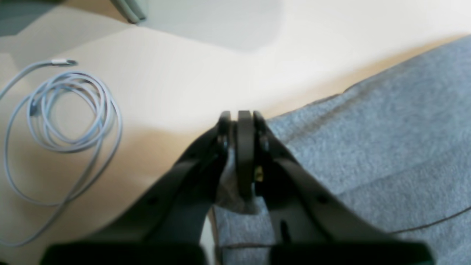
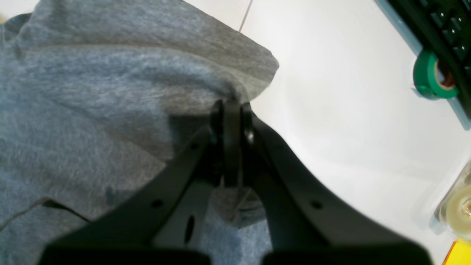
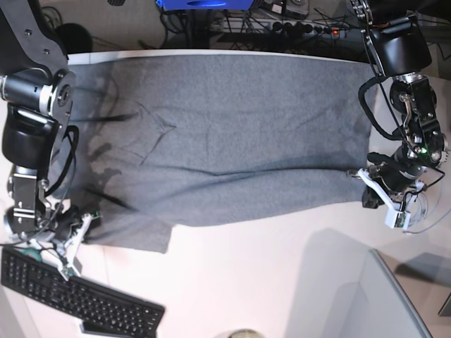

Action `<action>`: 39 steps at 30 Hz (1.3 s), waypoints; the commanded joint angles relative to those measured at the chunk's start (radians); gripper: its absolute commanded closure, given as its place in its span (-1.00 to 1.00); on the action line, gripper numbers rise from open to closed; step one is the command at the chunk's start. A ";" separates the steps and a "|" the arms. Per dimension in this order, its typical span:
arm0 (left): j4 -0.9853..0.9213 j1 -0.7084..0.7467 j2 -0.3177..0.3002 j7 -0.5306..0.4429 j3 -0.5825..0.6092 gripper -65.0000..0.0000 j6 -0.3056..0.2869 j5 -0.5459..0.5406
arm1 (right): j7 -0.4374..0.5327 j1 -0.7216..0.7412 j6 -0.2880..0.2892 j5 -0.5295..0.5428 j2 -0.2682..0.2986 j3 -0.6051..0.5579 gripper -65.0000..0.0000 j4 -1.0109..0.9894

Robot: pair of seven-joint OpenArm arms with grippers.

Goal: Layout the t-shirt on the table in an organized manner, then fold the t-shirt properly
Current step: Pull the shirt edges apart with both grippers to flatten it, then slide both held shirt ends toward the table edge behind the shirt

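The grey t-shirt (image 3: 232, 127) lies spread wide across the white table (image 3: 246, 282), with a few wrinkles near its left side. My left gripper (image 3: 366, 189) is at the shirt's lower right edge. In the left wrist view it (image 1: 244, 121) is shut, with a fold of the t-shirt (image 1: 386, 129) bunched between its fingers. My right gripper (image 3: 90, 220) is at the lower left corner. In the right wrist view it (image 2: 232, 110) is shut on a raised, folded-over edge of the t-shirt (image 2: 92, 92), just above the table (image 2: 331, 92).
A black keyboard (image 3: 77, 296) lies at the front left, close to the right gripper, with a green tape roll (image 2: 428, 75) and a clear tape dispenser (image 2: 456, 209) nearby. A coiled white cable (image 1: 70, 110) lies beside the left gripper. A grey panel (image 3: 380, 296) stands at the front right.
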 commanded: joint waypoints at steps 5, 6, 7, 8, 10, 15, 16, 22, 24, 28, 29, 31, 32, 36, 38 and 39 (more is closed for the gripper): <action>0.017 0.002 -0.038 -0.023 -0.004 1.00 0.001 -0.009 | 0.013 0.032 0.008 0.009 0.008 0.002 1.00 0.040; 0.016 0.007 -0.038 -0.023 -0.004 1.00 0.001 -0.009 | 0.013 0.018 0.008 0.009 0.008 0.002 1.00 0.058; 0.016 0.018 -0.044 -0.023 -0.005 1.00 0.001 -0.009 | 0.013 0.004 0.008 0.009 0.008 0.002 1.00 0.095; 0.016 0.022 -0.052 -0.023 -0.005 1.00 0.001 -0.009 | 0.012 -0.008 0.008 0.009 0.008 -0.004 1.00 0.133; 0.016 0.025 -0.055 -0.023 -0.004 1.00 0.000 -0.009 | 0.000 -0.037 0.008 0.009 0.006 -0.007 1.00 0.187; 0.017 0.036 -0.052 -0.023 -0.004 1.00 0.000 -0.009 | -0.075 -0.065 0.060 0.009 0.002 0.000 1.00 0.241; 0.017 0.036 -0.052 -0.023 -0.004 1.00 0.000 -0.011 | -0.088 -0.067 0.060 0.009 0.002 0.002 1.00 0.253; 0.017 0.056 -0.052 -0.023 -0.004 1.00 0.000 -0.011 | -0.149 -0.139 0.060 0.009 0.006 -0.003 1.00 0.351; 0.019 0.074 -0.052 -0.024 -0.004 1.00 0.000 -0.015 | -0.158 -0.168 0.060 0.009 0.003 -0.003 1.00 0.374; 0.028 0.110 -0.053 -0.024 -0.004 1.00 -0.002 -0.018 | -0.158 -0.208 0.060 0.009 0.002 0.002 1.00 0.380; 0.034 0.116 -0.053 -0.024 -0.004 1.00 -0.002 -0.020 | -0.158 -0.211 0.060 0.009 0.002 0.002 1.00 0.380; 0.043 0.131 -0.055 -0.024 -0.004 1.00 -0.002 -0.020 | -0.158 -0.225 0.060 0.009 0.005 0.002 1.00 0.382; 0.051 0.139 -0.056 -0.024 -0.004 1.00 -0.003 -0.020 | -0.158 -0.228 0.060 0.009 0.006 0.002 1.00 0.382; 0.069 0.165 -0.056 -0.023 -0.007 1.00 -0.061 -0.011 | -0.158 -0.257 0.060 0.008 0.008 0.002 1.00 0.390; 0.071 0.173 -0.056 -0.020 -0.010 1.00 -0.081 -0.011 | -0.158 -0.275 0.060 0.008 0.008 0.002 1.00 0.414; 0.074 0.182 -0.056 -0.020 -0.010 1.00 -0.084 -0.011 | -0.158 -0.289 0.060 0.008 0.008 0.002 1.00 0.430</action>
